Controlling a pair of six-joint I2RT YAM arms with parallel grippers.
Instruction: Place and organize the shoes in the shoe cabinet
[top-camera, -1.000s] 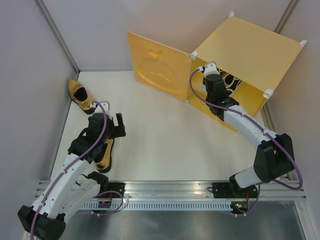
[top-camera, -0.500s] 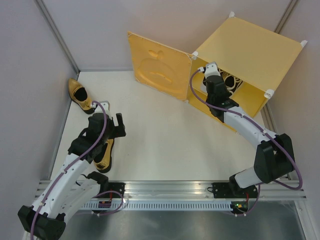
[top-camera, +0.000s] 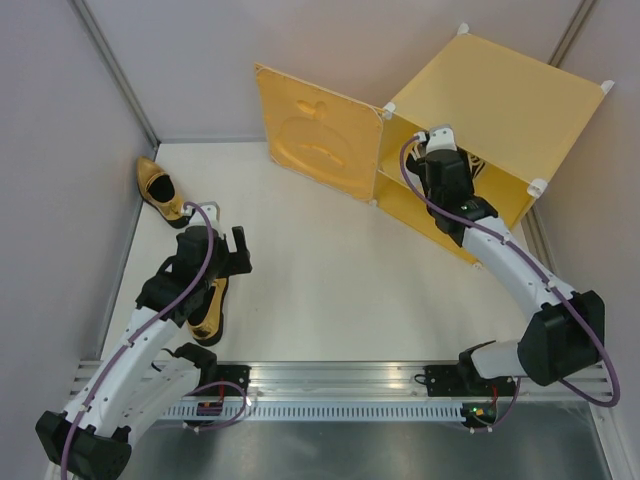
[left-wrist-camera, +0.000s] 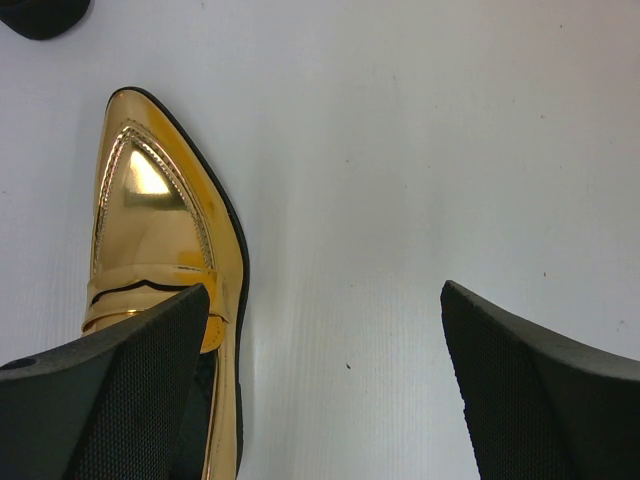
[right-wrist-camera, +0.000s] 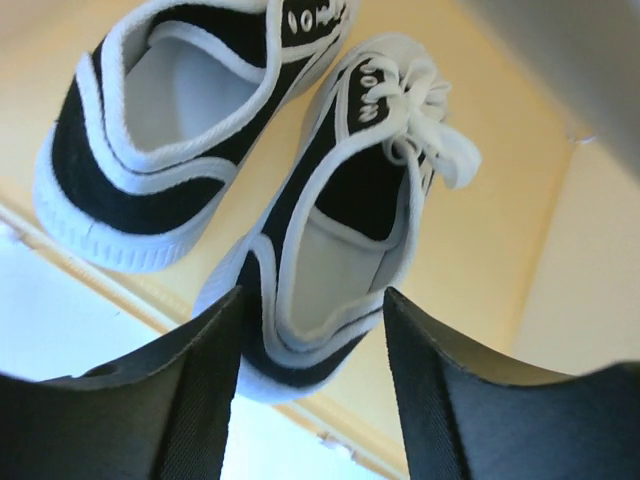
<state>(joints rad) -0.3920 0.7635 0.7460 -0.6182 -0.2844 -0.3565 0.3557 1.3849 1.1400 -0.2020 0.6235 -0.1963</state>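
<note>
left gripper (left-wrist-camera: 322, 300) gapes wide over a shiny gold pointed loafer (left-wrist-camera: 150, 230); right gripper (right-wrist-camera: 312, 300) straddles a black white-trimmed lace-up sneaker (right-wrist-camera: 350, 200) at its heel, grip unclear.

Gold loafers (top-camera: 160, 188): two
Black sneakers (right-wrist-camera: 340, 240): two
Shoe cabinet (top-camera: 500, 100): one
Cabinet door (top-camera: 315, 135): one
Robot arms (top-camera: 520, 275): two
Tools (left-wrist-camera: 325, 390): none

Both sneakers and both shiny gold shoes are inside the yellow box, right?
No. The white-and-black lace-up sneakers are inside the yellow plastic cabinet, but the shiny gold pointed loafers lie outside on the white table; the top external view shows it.
</note>
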